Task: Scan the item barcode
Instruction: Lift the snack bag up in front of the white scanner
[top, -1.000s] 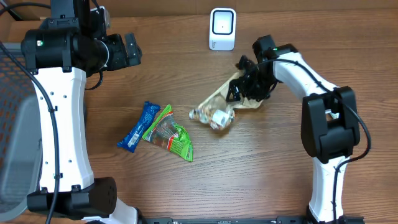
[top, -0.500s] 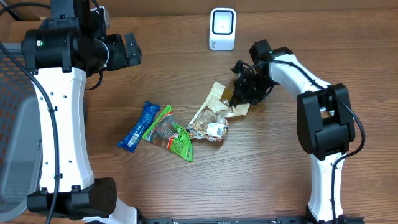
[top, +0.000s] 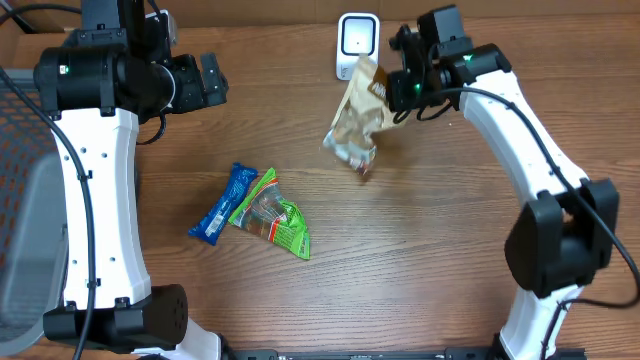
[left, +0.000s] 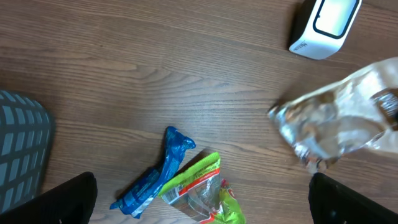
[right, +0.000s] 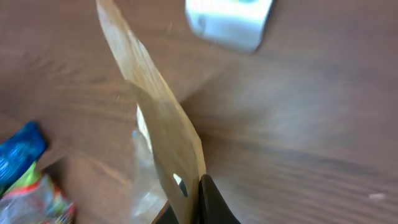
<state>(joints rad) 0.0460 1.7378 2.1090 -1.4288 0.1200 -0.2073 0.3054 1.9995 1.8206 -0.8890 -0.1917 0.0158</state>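
One bag aloft by the scanner

My right pincer (top: 402, 88) is clenched on the top seam of the snack bag (top: 355, 125), which hangs above the bench (top: 430, 250), just near of the scanner (top: 357, 45). I judge the bag light, limp and crinkly, so the flat seam grips best. It has a tan top and a clear belly. My left pincer (top: 207, 80) is released.

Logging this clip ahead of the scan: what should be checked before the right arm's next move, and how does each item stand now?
1. Right gripper shut on the snack bag: ok.
2. Bag near the scanner: ok, just beside it in the overhead view.
3. Barcode turned toward the scanner window: cannot tell, no barcode shows.
4. Left gripper open and apart from the bag: ok.
5. Blue packet and green packet lying away from the scanner: ok.
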